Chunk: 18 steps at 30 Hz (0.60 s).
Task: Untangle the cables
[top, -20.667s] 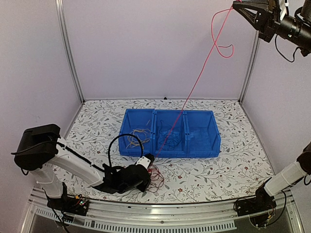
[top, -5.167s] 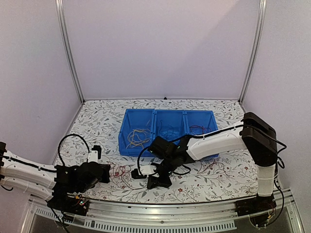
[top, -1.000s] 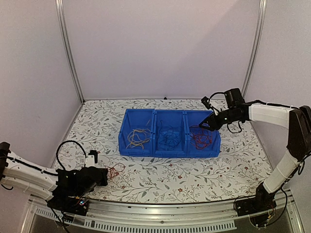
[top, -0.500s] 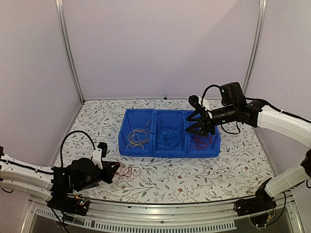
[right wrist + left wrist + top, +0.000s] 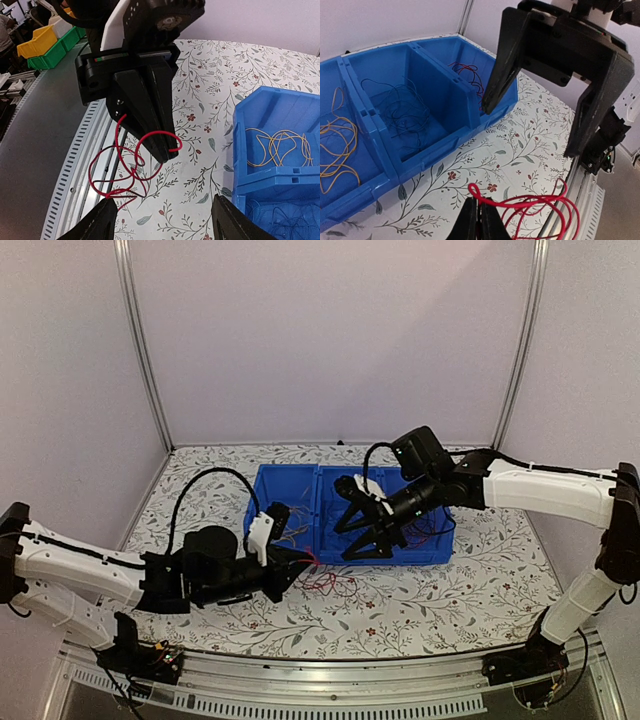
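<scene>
My left gripper [image 5: 300, 562] is shut on a red cable [image 5: 326, 581] just in front of the blue bin [image 5: 320, 472]. The cable's loops [image 5: 535, 205] hang from the closed fingertips [image 5: 479, 216] above the table. My right gripper [image 5: 354, 534] hangs open over the bin's front wall, facing the left gripper, with nothing between its fingers [image 5: 495, 90]. In the right wrist view the left gripper [image 5: 167, 152] and the dangling red loops [image 5: 127, 172] lie ahead of the right gripper [image 5: 165, 222]. Yellow-tan cables [image 5: 340, 150], dark blue cables [image 5: 402, 107] and red cables [image 5: 467, 75] lie in separate compartments.
An aluminium rail [image 5: 330, 680] runs along the table's near edge, close under the red loops. Metal frame posts [image 5: 140, 350] stand at the back corners. Yellow [image 5: 35, 42] and green [image 5: 55, 47] bins sit off the table beyond the rail.
My left gripper has swung right and up toward the bin, carrying the red cable. My right gripper has moved left from the right compartment to the bin's front and opened wider.
</scene>
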Each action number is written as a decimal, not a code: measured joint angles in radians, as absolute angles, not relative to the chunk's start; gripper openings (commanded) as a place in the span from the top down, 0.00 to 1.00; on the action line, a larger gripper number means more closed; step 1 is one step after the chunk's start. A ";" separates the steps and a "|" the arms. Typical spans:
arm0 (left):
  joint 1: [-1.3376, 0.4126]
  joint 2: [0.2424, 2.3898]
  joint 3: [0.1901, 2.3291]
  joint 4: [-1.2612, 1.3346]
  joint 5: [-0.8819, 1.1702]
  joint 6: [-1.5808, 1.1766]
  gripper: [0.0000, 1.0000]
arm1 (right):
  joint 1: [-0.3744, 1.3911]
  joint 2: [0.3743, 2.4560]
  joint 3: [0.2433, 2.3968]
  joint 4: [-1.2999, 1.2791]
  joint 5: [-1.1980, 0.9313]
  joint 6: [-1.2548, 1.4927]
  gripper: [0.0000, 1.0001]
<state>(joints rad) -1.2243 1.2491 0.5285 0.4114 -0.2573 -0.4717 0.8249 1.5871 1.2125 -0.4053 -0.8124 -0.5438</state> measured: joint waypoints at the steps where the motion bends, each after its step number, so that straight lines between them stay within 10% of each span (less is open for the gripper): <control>1: -1.229 1.273 0.553 0.405 -0.254 -0.463 1.00 | 0.825 1.587 1.213 -0.406 -0.827 -0.544 0.31; 18: -1.235 1.405 0.680 0.380 -0.244 -0.411 1.00 | 0.830 1.610 1.186 -0.466 -0.925 -0.595 0.40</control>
